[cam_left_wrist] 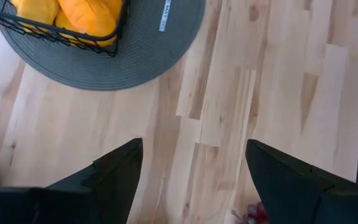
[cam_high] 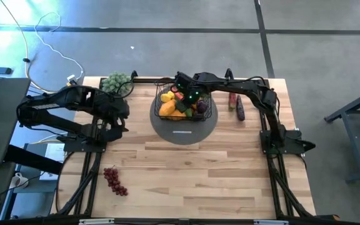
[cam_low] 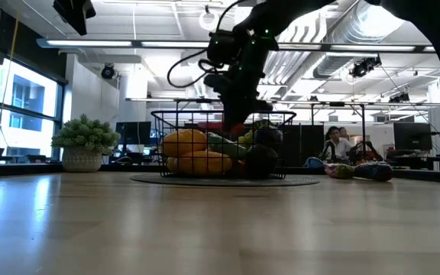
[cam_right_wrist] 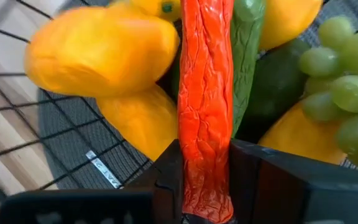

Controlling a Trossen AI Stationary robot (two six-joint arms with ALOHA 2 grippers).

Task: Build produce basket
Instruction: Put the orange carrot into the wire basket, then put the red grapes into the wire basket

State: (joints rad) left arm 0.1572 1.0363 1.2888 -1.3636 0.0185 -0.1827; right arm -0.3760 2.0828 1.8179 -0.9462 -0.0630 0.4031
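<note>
The black wire-mesh basket stands on a flat grey round disc at the table's far middle. It holds yellow and orange fruits, green grapes and a green cucumber. My right gripper is over the basket, shut on a long wrinkled red-orange vegetable. It also shows in the low view. My left gripper is open and empty above bare table, left of the basket. Purple grapes lie near the table's front left. My right gripper pinches the red-orange vegetable near one end between its two fingers. The fingers come from above, pointing down into the basket, and the vegetable runs on along them. Its free end reaches among the fruits; whether it rests on them, I cannot tell.
A pale green bushy cluster stands at the far left of the table. A dark purple eggplant and a small red piece lie right of the basket. The near half of the table is bare wood except for the purple grapes.
</note>
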